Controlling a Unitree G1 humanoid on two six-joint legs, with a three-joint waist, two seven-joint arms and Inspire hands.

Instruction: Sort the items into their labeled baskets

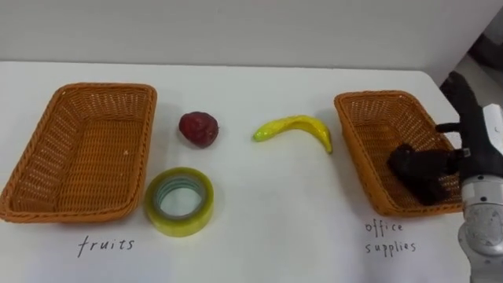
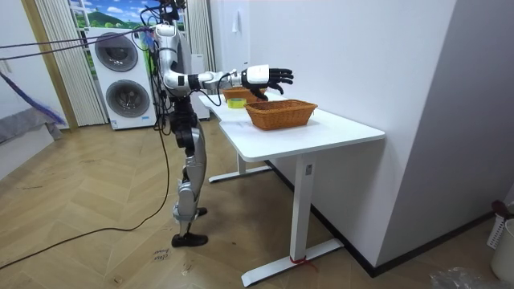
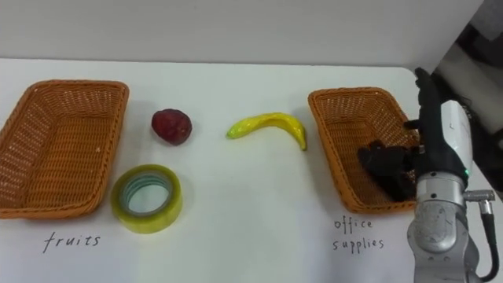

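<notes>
Right hand (image 3: 440,134): hung over the basket (image 3: 350,92) at the right edge, fingers straight and spread, holding nothing. Saw the tape roll (image 3: 146,222) lying at lower left, with the red fruit (image 3: 171,126) just above it and the banana (image 3: 271,122) at the middle. Judged the tape light and stiff, best pinched across its ring; the banana soft, best held at its middle.

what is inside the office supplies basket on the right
A dark object lies in the basket near its front right corner, beside the right hand; what it is cannot be told. The rest shows bare wicker. The hand covers part of that corner.
</notes>
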